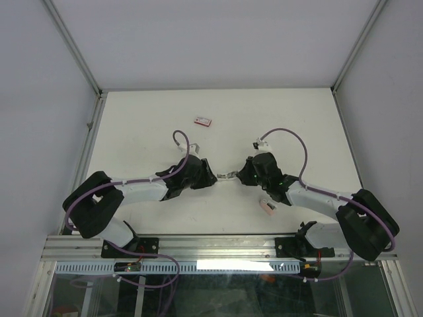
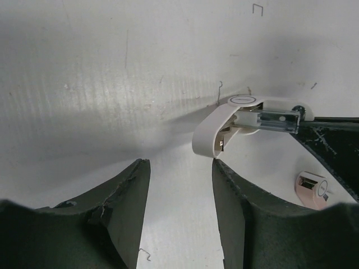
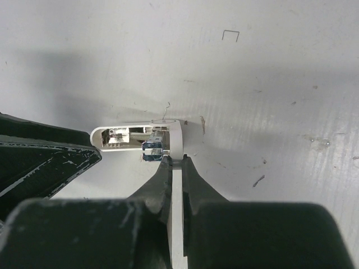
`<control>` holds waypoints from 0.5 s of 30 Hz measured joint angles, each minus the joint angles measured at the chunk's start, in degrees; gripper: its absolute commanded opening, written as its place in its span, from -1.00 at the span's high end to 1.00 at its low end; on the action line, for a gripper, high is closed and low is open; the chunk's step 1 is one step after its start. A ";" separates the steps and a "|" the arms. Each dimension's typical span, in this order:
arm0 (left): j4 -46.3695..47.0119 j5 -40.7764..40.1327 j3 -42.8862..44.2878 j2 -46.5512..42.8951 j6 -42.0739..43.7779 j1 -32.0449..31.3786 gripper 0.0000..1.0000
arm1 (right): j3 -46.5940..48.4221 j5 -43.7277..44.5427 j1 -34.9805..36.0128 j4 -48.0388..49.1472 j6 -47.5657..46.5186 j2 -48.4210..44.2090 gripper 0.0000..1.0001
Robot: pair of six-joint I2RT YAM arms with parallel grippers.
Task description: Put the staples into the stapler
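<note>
The white stapler (image 1: 228,176) hangs between my two grippers at the table's middle. Its lid (image 2: 216,126) is swung open and the metal magazine (image 2: 275,120) is bare. My right gripper (image 3: 176,161) is shut on the stapler's thin white base (image 3: 176,185), with the open lid (image 3: 134,136) just beyond its tips. My left gripper (image 2: 179,163) stands open with nothing between its fingers; the lid's end sits right at its right fingertip (image 2: 220,168). The small red-pink staples box (image 1: 203,121) lies further back on the table. No staple strips show.
A small pink-and-white object (image 1: 268,207) lies on the table beside the right arm, also in the left wrist view (image 2: 313,189). Single loose staples (image 2: 257,9) are scattered on the white table, one of them in the right wrist view (image 3: 230,35). Metal rails (image 1: 92,132) border the sides.
</note>
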 measured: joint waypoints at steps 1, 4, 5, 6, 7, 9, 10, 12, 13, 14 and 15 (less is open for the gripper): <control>-0.35 -0.04 -0.17 -0.02 0.02 0.02 0.02 | -0.20 -0.07 -0.26 0.15 0.17 -0.09 1.00; -1.20 -0.48 -0.59 -0.13 0.07 0.02 0.02 | -0.48 -0.39 -0.68 0.37 0.52 -0.22 1.00; -1.40 -0.61 -0.70 -0.17 0.11 0.04 0.02 | -0.48 -0.66 -0.85 0.44 0.76 -0.22 1.00; -1.53 -0.72 -0.81 -0.28 0.17 0.04 0.02 | -0.50 -0.96 -1.01 0.57 0.98 -0.22 1.00; -1.60 -0.85 -0.87 -0.35 0.20 0.07 0.02 | -0.57 -1.31 -1.22 0.76 1.31 -0.22 1.00; -1.60 -0.98 -1.07 -0.50 0.35 0.42 0.01 | -0.74 -2.14 -1.84 1.09 2.05 -0.22 1.00; -1.62 -0.98 -1.31 -0.63 0.44 0.74 0.01 | -0.94 -2.71 -2.23 1.42 2.64 -0.22 1.00; -1.81 -1.11 -1.97 -1.16 0.66 1.16 -0.03 | -1.46 -3.61 -2.82 2.19 3.56 -0.17 1.00; -1.84 -1.22 -2.32 -1.64 0.87 1.42 -0.05 | -1.57 -4.20 -3.06 2.47 4.26 -0.07 1.00; -1.90 -1.46 -2.82 -2.47 1.09 1.75 -0.08 | -1.60 -4.72 -3.23 2.93 4.96 0.20 1.00; -2.01 -1.86 -3.45 -3.85 1.29 1.99 -0.12 | -1.60 -5.46 -3.34 3.67 5.79 0.68 1.00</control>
